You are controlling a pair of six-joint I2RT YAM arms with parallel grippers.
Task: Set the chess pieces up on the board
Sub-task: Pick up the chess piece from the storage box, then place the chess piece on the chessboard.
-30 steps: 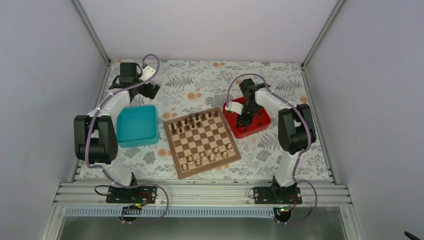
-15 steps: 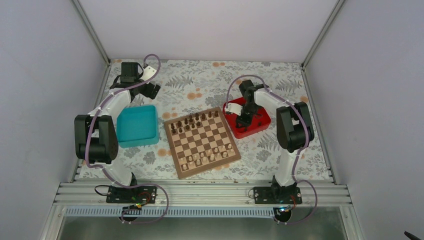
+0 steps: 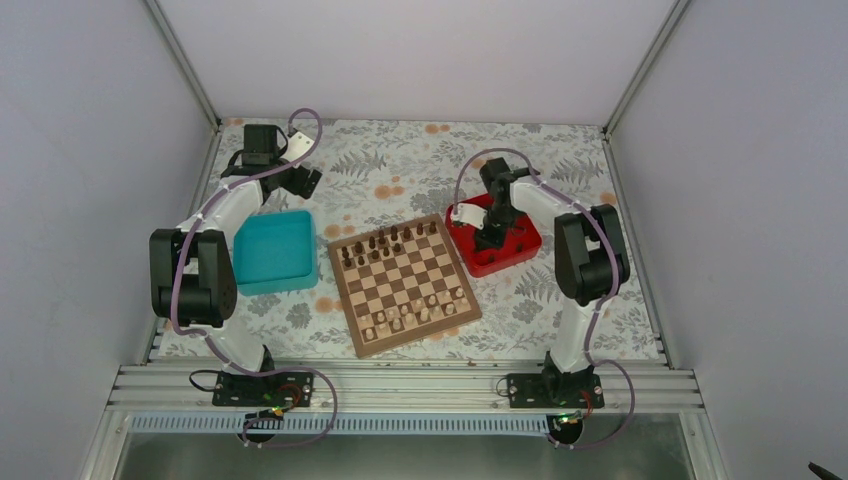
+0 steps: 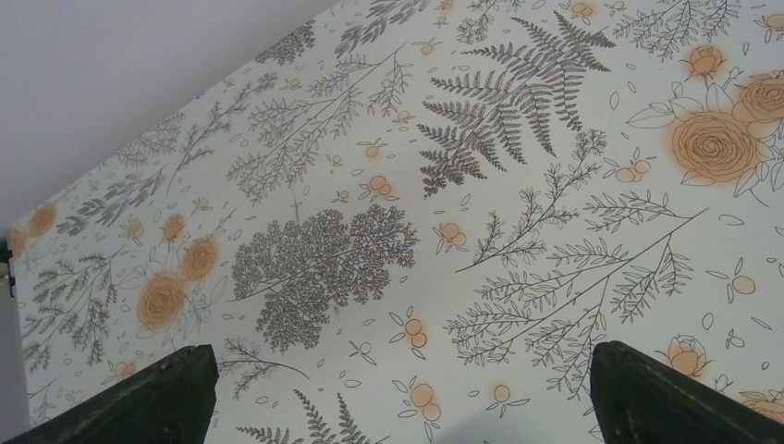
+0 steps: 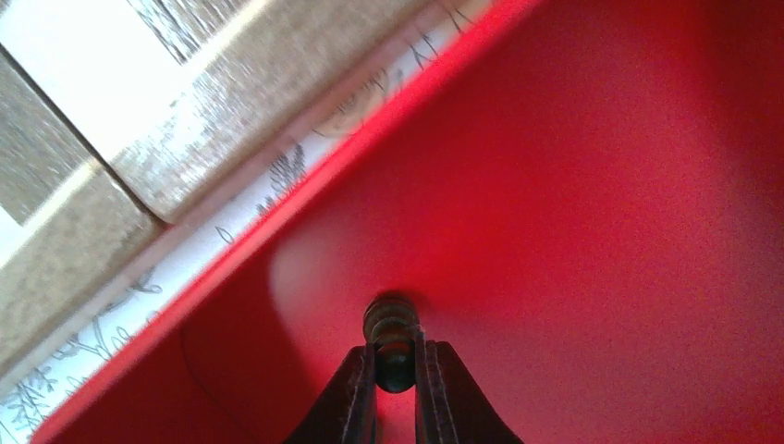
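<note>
Floral cloth (image 3: 400, 160) is carrying the board (image 3: 403, 285) overhead, the red tray (image 3: 522, 252) just beside its right edge. Left wrist: the left gripper (image 4: 399, 370) is hanging over bare cloth, jaws spread. Right wrist: the right gripper (image 5: 396, 359) is pinching a dark chess piece (image 5: 390, 322) on the tray floor. Lifting straight up should clear the tray wall before crossing.

right gripper (image 5: 396, 363) jaws narrowed from wide, now pinching a dark chess piece (image 5: 392, 324)
</note>
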